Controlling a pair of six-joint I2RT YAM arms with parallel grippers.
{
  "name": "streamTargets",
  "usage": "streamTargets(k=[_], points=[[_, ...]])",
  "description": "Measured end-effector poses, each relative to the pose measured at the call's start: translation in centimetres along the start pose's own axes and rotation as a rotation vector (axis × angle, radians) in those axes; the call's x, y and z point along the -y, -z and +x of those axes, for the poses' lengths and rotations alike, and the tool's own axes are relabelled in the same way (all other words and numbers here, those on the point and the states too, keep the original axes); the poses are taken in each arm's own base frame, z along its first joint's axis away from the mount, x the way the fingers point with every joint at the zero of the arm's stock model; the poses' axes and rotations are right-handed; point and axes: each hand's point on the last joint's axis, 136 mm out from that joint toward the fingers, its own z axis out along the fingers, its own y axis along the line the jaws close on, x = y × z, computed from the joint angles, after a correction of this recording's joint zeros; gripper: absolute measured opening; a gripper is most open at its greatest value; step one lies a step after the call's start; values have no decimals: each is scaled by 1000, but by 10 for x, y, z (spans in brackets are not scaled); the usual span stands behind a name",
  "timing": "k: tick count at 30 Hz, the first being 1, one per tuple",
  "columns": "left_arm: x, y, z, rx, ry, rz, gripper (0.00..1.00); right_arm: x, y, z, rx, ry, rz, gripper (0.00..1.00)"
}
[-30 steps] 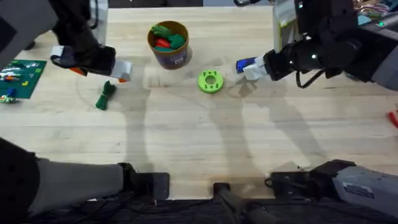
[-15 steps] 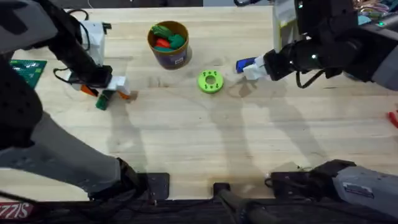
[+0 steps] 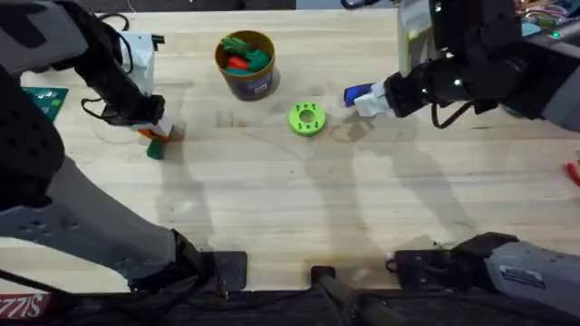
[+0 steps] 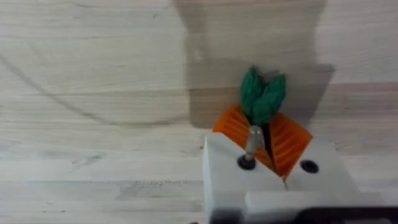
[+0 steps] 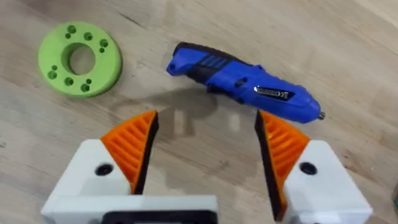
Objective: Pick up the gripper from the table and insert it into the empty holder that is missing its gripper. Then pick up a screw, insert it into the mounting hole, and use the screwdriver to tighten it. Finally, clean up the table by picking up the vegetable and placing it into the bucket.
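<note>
The vegetable (image 3: 156, 148), all green, lies on the table at the left. My left gripper (image 3: 159, 132) is down on it, and the orange pads (image 4: 291, 138) are closed around its green leaves (image 4: 262, 96). The bucket (image 3: 251, 86) stands at the back centre with green and red toys inside. Right of centre lies the blue screwdriver (image 3: 356, 93), with my right gripper (image 3: 373, 100) over it. In the right wrist view this gripper (image 5: 208, 134) is open, and the screwdriver (image 5: 242, 84) lies just beyond its fingertips, untouched.
A bright green holed disc (image 3: 306, 119) (image 5: 79, 59) sits between the bucket and the screwdriver. A green circuit board (image 3: 41, 98) is at the left edge, and a red item (image 3: 573, 170) at the right edge.
My left gripper has come down from behind the vegetable onto it and closed on it. The right arm and screwdriver have not moved.
</note>
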Motion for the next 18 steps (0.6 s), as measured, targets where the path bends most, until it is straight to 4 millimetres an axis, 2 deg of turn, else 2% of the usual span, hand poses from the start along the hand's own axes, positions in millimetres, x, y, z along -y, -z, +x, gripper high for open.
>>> streamTargets(k=[6,7,10,11,14,18], points=[[0,3,-1,-11,-1,6,17,0,0,0,0,0,0,933],[0,9,-4,-18,-2,22,17,0,0,0,0,0,0,933],[-1,50,-37,87,13,62,16,0,0,0,0,0,0,933],[-2,76,-57,167,23,77,16,0,0,0,0,0,0,933],[2,117,-88,306,27,106,16,0,0,0,0,0,0,933],[26,168,-127,491,-20,172,16,0,0,0,0,0,0,933]])
